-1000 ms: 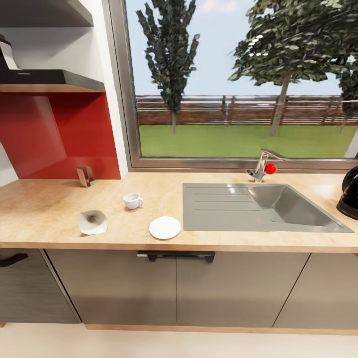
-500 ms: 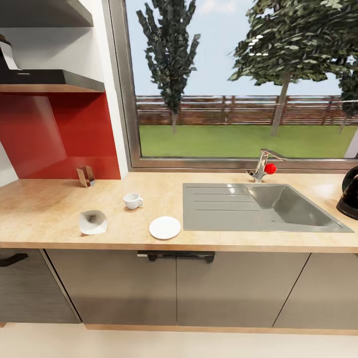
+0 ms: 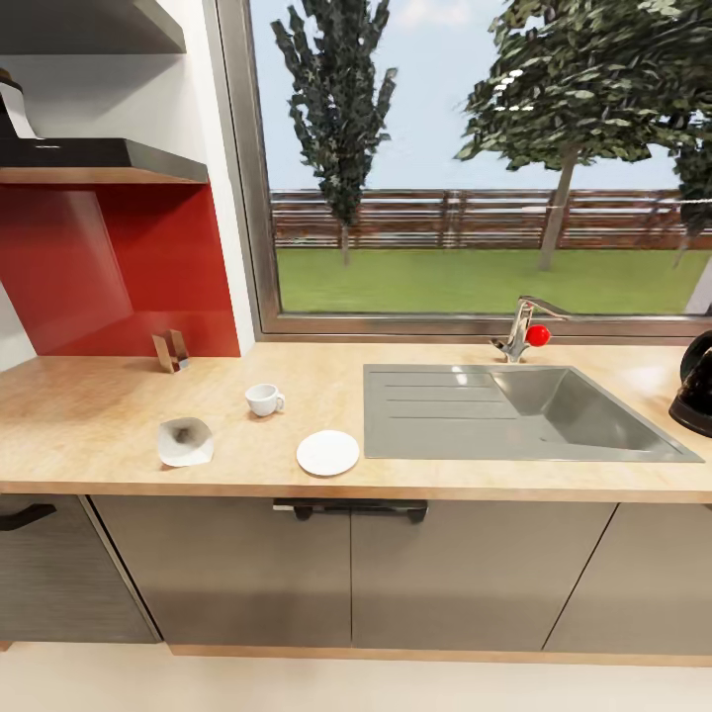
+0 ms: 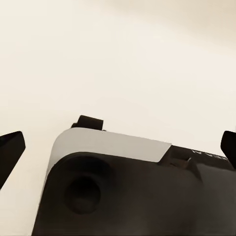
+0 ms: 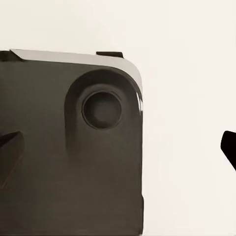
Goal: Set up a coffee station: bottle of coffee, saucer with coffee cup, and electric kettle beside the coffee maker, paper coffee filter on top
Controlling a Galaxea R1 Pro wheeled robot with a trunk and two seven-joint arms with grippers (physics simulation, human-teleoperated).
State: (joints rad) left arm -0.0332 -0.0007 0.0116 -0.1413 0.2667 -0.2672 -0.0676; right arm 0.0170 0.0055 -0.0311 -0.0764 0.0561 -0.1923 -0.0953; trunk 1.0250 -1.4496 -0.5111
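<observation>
Across the wooden countertop (image 3: 89, 425) under the window (image 3: 475, 168), the task's things lie spread out. A white paper coffee filter (image 3: 185, 441) sits near the front edge on the left. Behind it and to its right stands the white coffee cup (image 3: 264, 400), upright, handle turned toward the sink (image 3: 514, 413). The white saucer (image 3: 328, 453) lies bare near the front edge, just beside the sink's left rim and apart from the cup. The black electric kettle (image 3: 696, 388) is cut off by the picture's right edge, past the sink. A faucet (image 3: 521, 329) with a red knob stands behind the basin. A small metal holder (image 3: 170, 350) stands against the red backsplash (image 3: 109, 267). On the shelf (image 3: 99, 158) at upper left, a dark object shows partly; what it is cannot be told.

Each wrist view shows dark robot housing over a pale floor. The left gripper (image 4: 118, 147) and right gripper (image 5: 123, 150) have their jaws spread wide, tips at opposite picture edges, holding nothing. Faint lettering on the left housing is too blurred to read.
</observation>
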